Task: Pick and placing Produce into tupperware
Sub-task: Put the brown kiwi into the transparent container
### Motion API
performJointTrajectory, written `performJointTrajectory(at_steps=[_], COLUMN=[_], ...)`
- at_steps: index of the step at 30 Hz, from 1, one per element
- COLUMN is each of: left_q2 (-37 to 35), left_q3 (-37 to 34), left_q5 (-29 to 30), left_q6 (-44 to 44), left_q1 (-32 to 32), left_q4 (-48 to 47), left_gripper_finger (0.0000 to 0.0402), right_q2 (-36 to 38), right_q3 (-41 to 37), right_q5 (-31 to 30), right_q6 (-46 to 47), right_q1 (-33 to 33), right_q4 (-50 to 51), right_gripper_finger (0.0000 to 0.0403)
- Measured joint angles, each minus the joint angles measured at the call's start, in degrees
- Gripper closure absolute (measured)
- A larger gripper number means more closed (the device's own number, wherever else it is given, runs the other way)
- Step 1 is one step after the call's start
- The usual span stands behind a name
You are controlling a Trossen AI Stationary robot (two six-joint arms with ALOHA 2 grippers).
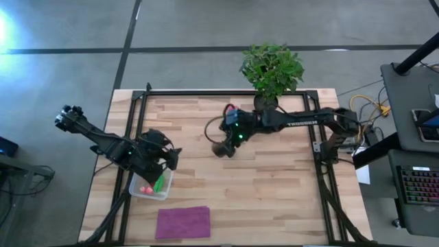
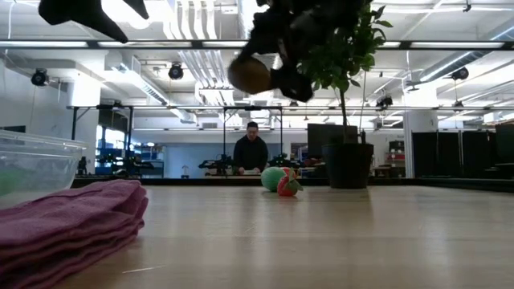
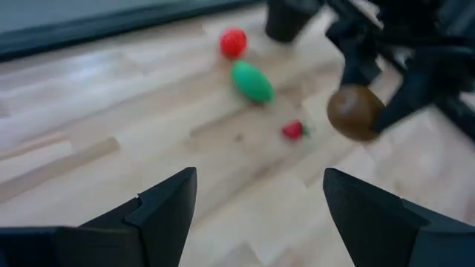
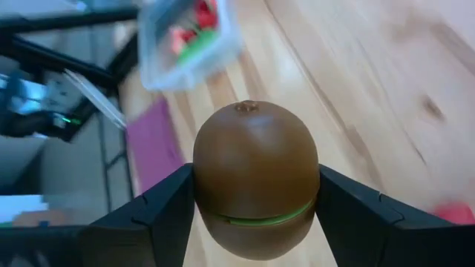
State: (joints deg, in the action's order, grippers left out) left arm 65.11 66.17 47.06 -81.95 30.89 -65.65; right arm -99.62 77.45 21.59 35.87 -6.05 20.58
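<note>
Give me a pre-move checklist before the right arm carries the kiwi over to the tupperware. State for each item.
1. Grip: right gripper is shut on the brown kiwi, one finger on each side. Ok.
2. Clearance: the kiwi hangs well above the table in the low view. Ok.
3. Target: the clear tupperware is lidless and already holds red and green pieces, with room showing. Ok.
4. Path over the tupperware: left gripper, open and empty, sits right above its far edge. Not ok.
5. Purple cloth lies apart from the tupperware. Ok.
6. Whether the kiwi's seam could split under the grip: cannot tell.
</note>
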Motion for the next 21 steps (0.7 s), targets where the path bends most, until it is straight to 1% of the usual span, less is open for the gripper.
performJointTrajectory(at_steps=[3,6,8,10,14,17,21], left_q2=[-1.29,-2.04,-1.91,-1.25,1.64,5.19,10.35], left_q3=[-0.02,0.0,0.0,-0.01,-0.14,-0.15,0.17], left_q5=[5.65,7.21,5.58,2.48,-2.94,-3.03,-3.11], left_q6=[-4.79,-6.23,-5.98,-5.69,-1.14,2.83,2.25], left_q1=[3.06,5.18,5.51,5.62,6.94,9.22,12.85], left_q4=[-2.83,-4.25,-4.97,-6.7,-10.12,-10.79,-15.67], left_gripper_finger=[0.0123,0.0123,0.0123,0.0123,0.0123,0.0123,0.0123], right_q2=[-0.99,-2.45,-3.73,-5.26,-9.71,-14.35,-20.19], right_q3=[3.21,6.76,9.27,11.57,16.69,21.82,29.31], right_q5=[0.99,1.41,1.68,2.57,7.65,13.33,17.06], right_q6=[-0.04,-0.02,0.01,0.05,1.09,2.81,4.79], right_q1=[-0.8,-1.25,-1.38,-1.48,-1.51,-1.49,-1.48], right_q4=[-0.14,-0.23,-0.2,-0.18,0.19,0.16,0.57], right_gripper_finger=[0.0162,0.0161,0.0161,0.0161,0.0161,0.0161,0.0161])
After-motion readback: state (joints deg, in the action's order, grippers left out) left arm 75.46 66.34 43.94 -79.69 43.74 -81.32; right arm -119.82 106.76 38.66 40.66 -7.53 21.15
